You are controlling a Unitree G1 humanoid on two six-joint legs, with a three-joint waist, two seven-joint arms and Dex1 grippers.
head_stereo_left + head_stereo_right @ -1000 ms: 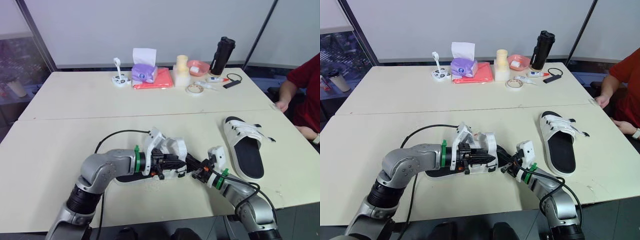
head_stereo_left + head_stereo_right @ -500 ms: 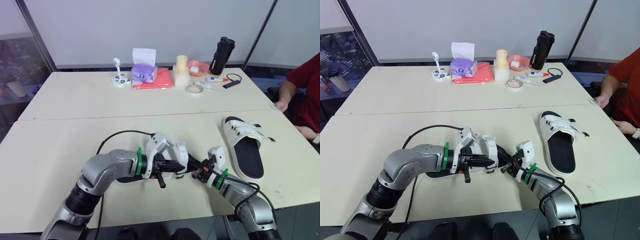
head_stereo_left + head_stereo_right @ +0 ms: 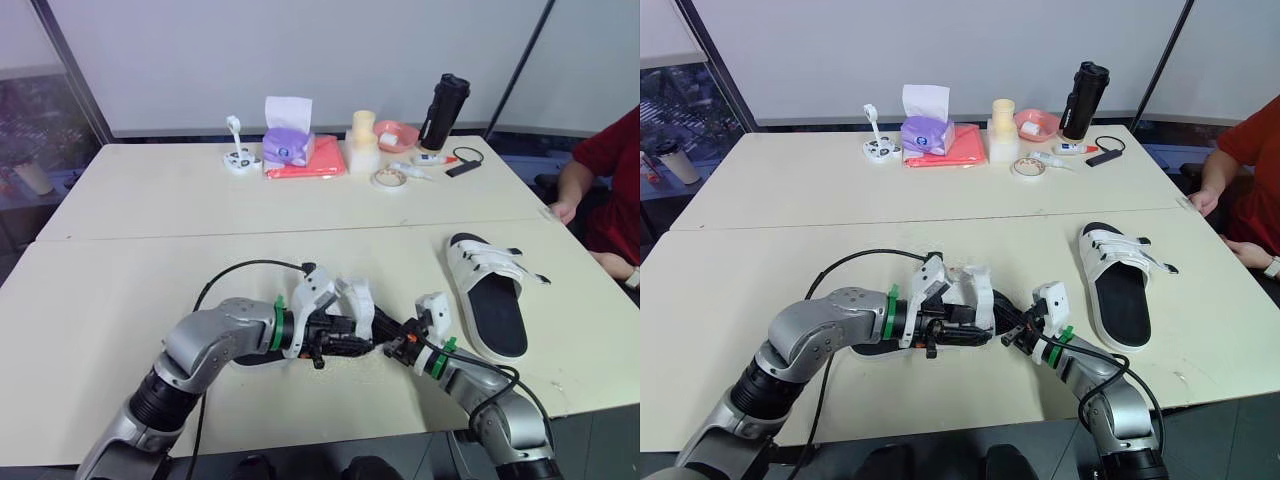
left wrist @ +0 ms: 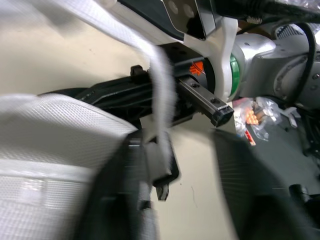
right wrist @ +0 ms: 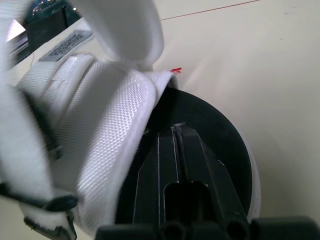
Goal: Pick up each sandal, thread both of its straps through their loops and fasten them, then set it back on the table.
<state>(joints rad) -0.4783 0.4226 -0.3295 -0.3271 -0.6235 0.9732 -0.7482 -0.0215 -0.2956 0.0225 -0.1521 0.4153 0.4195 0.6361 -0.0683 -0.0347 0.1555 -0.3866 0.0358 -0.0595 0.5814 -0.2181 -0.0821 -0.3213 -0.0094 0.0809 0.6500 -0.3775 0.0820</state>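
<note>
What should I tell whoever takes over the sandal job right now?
Left gripper: at the near sandal's loose strap; grip unclear.
Right gripper: shut, over that sandal's black footbed.
Other sandal: flat on the table to the right, straps across it; fastening unclear.
Done: nothing confirmed.
To do: thread and fasten both straps, set it down, check the other sandal.
</note>
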